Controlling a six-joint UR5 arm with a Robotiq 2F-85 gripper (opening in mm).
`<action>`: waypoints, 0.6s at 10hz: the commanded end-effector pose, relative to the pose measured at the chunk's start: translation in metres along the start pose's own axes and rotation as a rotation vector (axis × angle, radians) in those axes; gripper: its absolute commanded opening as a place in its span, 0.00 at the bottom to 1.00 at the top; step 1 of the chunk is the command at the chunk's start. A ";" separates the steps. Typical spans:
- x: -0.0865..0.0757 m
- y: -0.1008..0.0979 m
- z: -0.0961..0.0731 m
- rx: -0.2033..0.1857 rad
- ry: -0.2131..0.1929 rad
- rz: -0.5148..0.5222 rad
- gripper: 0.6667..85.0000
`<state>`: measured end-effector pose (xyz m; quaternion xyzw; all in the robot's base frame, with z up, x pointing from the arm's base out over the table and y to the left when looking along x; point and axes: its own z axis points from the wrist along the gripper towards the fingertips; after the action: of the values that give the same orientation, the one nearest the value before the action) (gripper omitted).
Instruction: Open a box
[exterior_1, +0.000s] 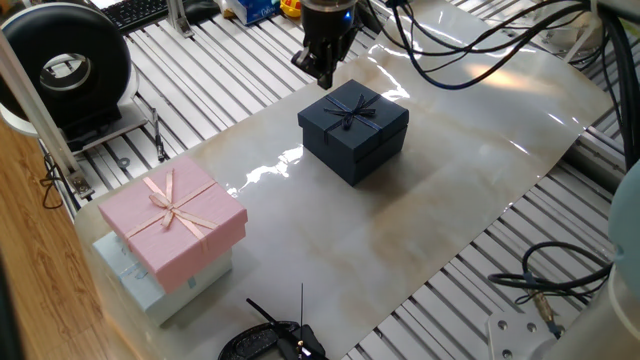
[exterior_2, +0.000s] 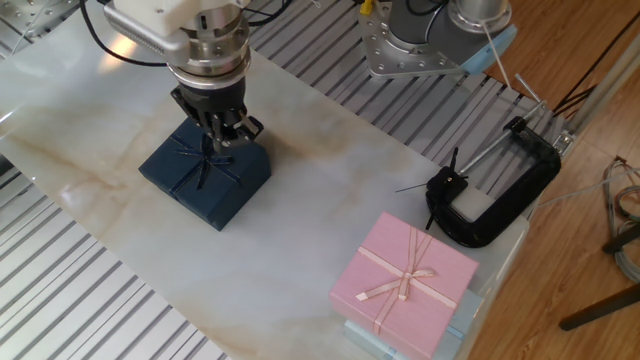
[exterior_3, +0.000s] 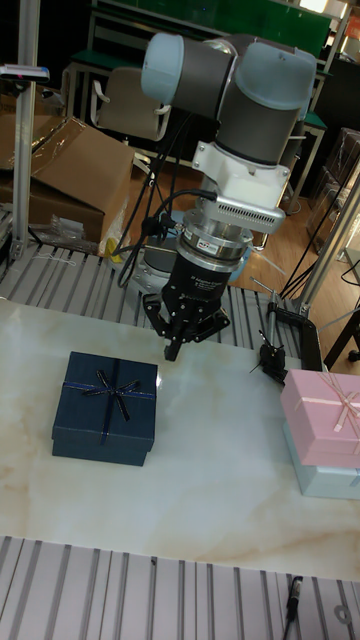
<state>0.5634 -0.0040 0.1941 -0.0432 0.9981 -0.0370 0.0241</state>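
In the tall fixed view, the box sits at the left of the marble-patterned worktop, set back from the near edge, lid on and square, its dark ribbon bow lying flat across the top. To its right, and above the worktop's far edge, the gripper hangs from the arm, pointing down; it is clear of the box, touching neither lid nor bow. Its fingers appear drawn together to a point, though the dark metal against a dim background makes a narrow gap hard to rule out. Nothing is held between them. Further right, a black clamp stands at the far edge. At the right edge of the worktop a pink box with a pink ribbon rests on top of a pale mint-white box, the two touching, both closed. In one fixed view the gripper is beyond the box, toward the worktop's far corner. In the other fixed view the gripper overlaps the far part of the lid, so its exact offset there cannot be judged. The box is well apart from the pink box.
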 end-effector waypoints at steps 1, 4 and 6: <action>0.001 0.002 -0.001 -0.007 0.004 0.041 0.01; 0.008 0.008 0.000 -0.035 0.033 0.031 0.01; 0.023 -0.016 0.035 -0.065 0.040 -0.023 0.04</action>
<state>0.5534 -0.0096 0.1814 -0.0373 0.9990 -0.0237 0.0091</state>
